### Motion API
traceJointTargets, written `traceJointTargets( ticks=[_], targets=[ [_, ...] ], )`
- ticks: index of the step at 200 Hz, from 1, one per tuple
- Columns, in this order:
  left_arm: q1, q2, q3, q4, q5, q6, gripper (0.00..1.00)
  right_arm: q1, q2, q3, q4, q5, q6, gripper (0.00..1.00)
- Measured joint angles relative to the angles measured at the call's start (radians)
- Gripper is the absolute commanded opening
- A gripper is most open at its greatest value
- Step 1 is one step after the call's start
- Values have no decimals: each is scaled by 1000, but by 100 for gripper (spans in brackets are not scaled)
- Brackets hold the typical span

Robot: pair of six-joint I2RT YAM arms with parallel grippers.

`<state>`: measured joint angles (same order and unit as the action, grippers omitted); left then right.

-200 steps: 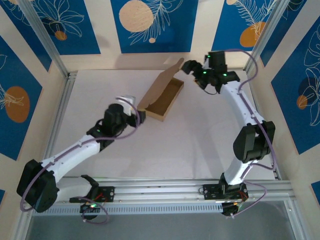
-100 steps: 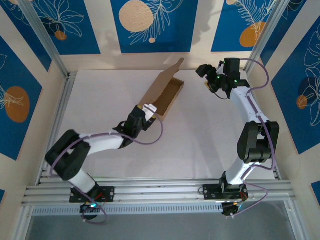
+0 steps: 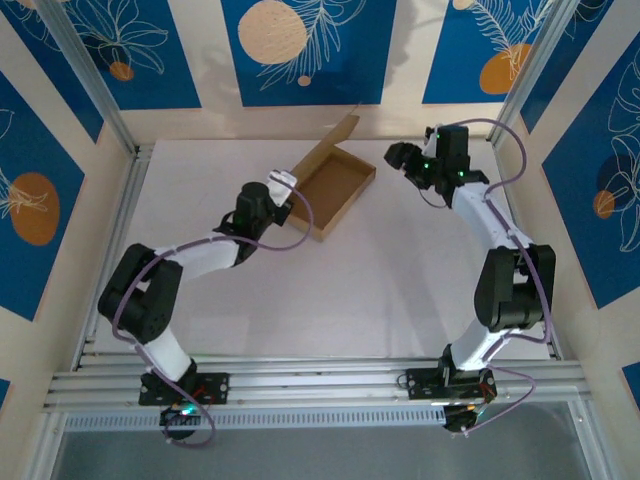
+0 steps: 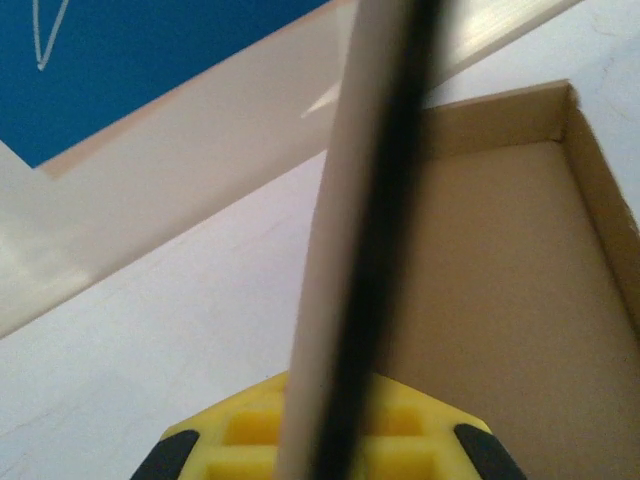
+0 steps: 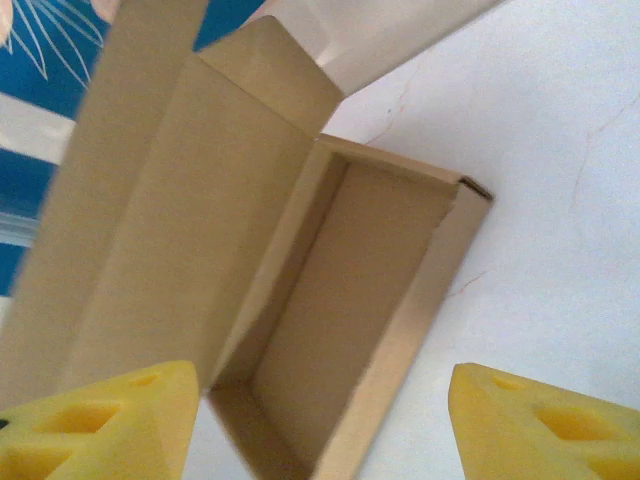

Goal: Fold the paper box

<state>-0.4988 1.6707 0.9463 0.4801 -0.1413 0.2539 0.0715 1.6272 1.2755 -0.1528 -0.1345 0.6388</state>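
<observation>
Cardboard paper box (image 3: 338, 192), lid (image 3: 328, 148) raised | left pincer (image 3: 283, 186) clamps lid edge | right pincer (image 3: 398, 156) released | best: swing lid over gently

Right gripper (image 5: 325, 430) jaws spread wide, yellow fingers (image 5: 115, 420) at the two lower corners. Paper box (image 5: 350, 300) sits between and ahead of them: shallow brown tray, open side up, long axis running away from the fingers. Lid flap (image 5: 170, 200) stands raised along the tray edge ahead of the left-hand finger; can't tell if they touch. Bare white table (image 5: 540, 180) ahead of the right-hand finger.
</observation>
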Motion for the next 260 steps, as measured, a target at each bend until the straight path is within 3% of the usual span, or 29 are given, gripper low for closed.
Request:
traceJointTargets(
  ticks=[31, 75, 113, 161, 202, 260],
  targets=[
    [71, -55, -7, -63, 205, -11, 0, 16, -84, -230, 173, 36, -244, 73],
    [198, -117, -46, -92, 562, -39, 0, 14, -89, -357, 398, 9, -610, 81],
    [280, -118, -27, -186, 792, -34, 0, -47, -70, -375, 499, -62, -770, 86],
    [286, -109, 50, -341, 894, 54, 0, -60, 4, -337, 556, -111, -850, 87],
    [287, -100, 127, -504, 912, 163, 0, -61, 122, -218, 565, -156, -856, 85],
    [291, -76, 149, -567, 906, 201, 0, -56, 173, -67, 465, -397, -925, 48]
  ],
)
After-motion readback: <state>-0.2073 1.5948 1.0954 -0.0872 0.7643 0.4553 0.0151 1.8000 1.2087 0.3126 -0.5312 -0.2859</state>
